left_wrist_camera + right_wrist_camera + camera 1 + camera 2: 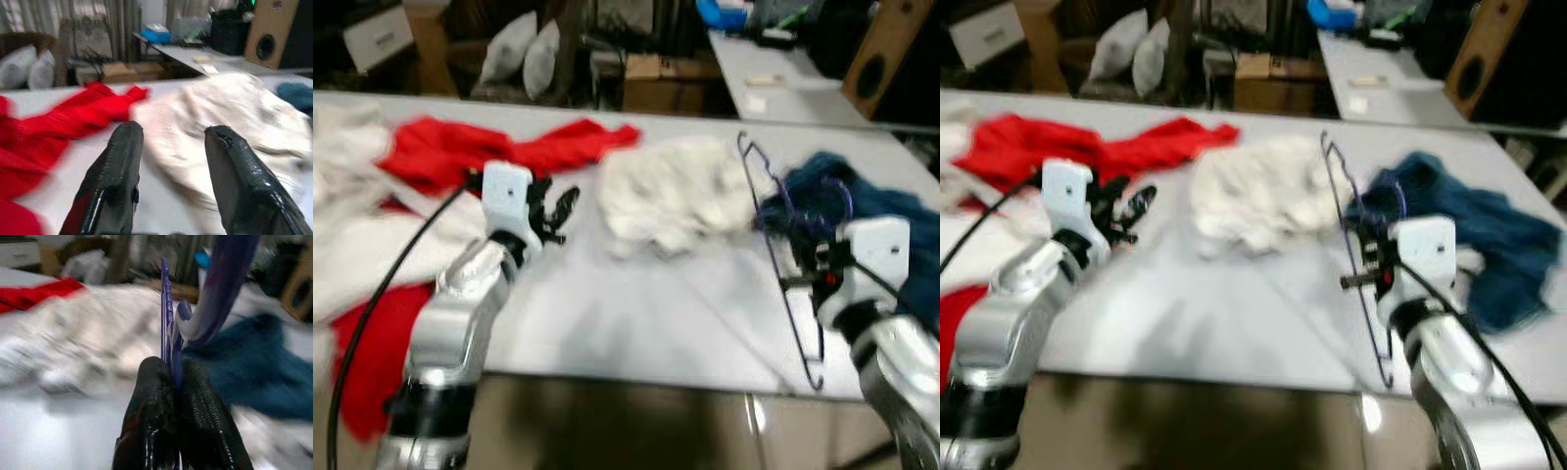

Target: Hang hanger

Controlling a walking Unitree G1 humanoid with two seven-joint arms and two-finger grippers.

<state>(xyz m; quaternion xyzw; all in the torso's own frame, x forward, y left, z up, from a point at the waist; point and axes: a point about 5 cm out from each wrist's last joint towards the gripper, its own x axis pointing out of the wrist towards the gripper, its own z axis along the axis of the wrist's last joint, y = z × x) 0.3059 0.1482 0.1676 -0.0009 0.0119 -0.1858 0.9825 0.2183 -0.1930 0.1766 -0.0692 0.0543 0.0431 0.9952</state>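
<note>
White table point(636, 323) w/ clothes strewn. Right gripper point(172, 377) fingers clamped tight on purple hanger point(781, 264), held upright above table edge; blue garment point(871, 211) just behind. Left gripper point(171, 142) fingers apart, empty, white garment point(671, 191) ahead.

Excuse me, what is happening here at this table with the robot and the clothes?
The robot stands at a white table strewn with clothes. Its right gripper is shut on a purple wire hanger, holding it up above the table beside the blue garment. The left gripper is open and holds nothing, over the table between the red garment and the white garment. The hanger is not yet hung anywhere.
</note>
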